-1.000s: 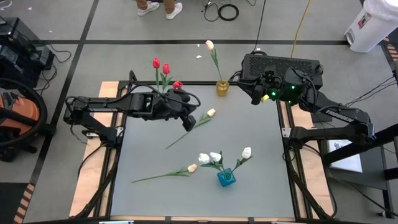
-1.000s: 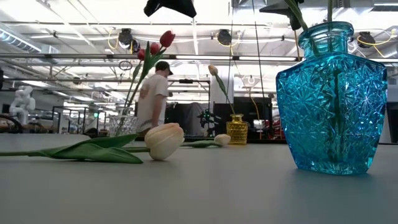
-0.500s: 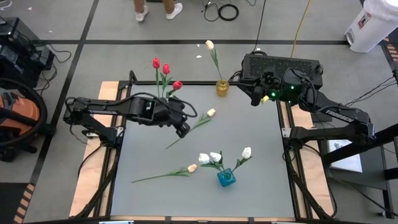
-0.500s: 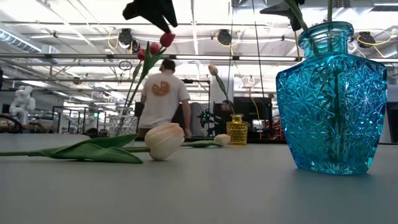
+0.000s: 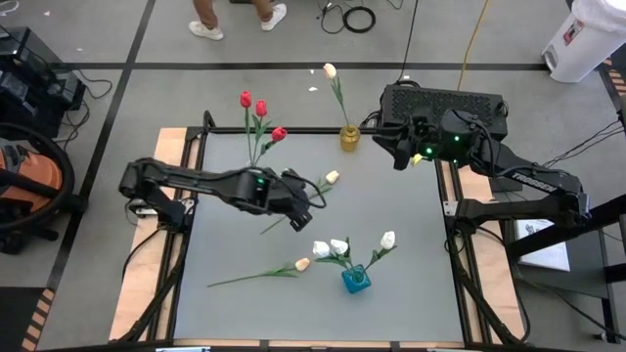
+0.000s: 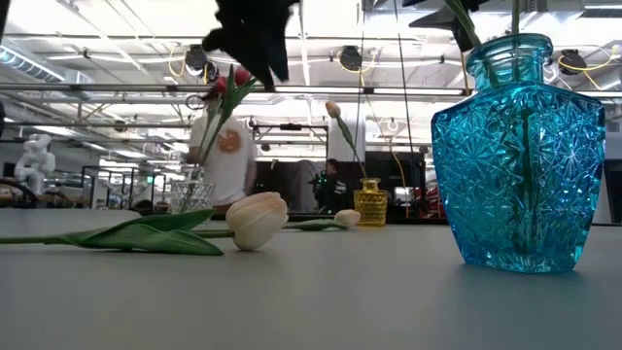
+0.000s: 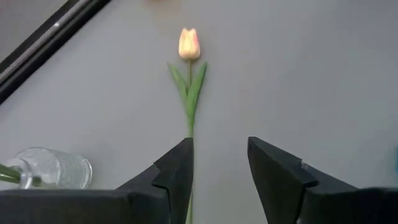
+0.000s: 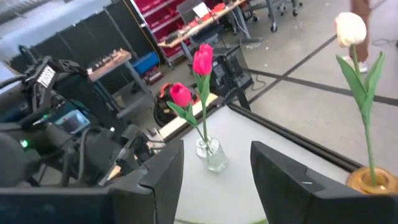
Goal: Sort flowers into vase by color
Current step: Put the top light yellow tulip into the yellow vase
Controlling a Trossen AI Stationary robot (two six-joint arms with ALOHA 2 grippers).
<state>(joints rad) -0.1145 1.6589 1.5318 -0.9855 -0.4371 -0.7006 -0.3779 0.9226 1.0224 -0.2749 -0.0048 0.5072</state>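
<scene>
A cream tulip lies flat on the grey table, head (image 5: 333, 177) toward the far right, stem (image 7: 189, 106) running back toward my left gripper (image 5: 299, 203). That gripper hovers open above the stem's middle, tipped down and touching nothing; the low view shows it high up (image 6: 249, 39). A second cream tulip (image 5: 302, 264) lies near the front. Red tulips (image 5: 260, 108) stand in a clear vase (image 7: 53, 167), white ones (image 5: 337, 247) in a blue vase (image 5: 355, 279), and one cream tulip (image 5: 330, 70) in a yellow vase (image 5: 349, 138). My right gripper (image 8: 214, 180) waits open at the far right.
The blue vase (image 6: 520, 146) stands near the front edge, right of centre. The black table frame (image 5: 293, 130) runs along the far edge. The grey top (image 5: 401, 215) is bare but for the vases and the lying tulips. A person walks on the floor (image 5: 235, 12) beyond the table.
My left gripper has left the red tulips at the far edge, gone toward the table's near side, sunk and tipped further down. It now hangs over the lying cream tulip's stem. The red tulips stay in the clear vase.
</scene>
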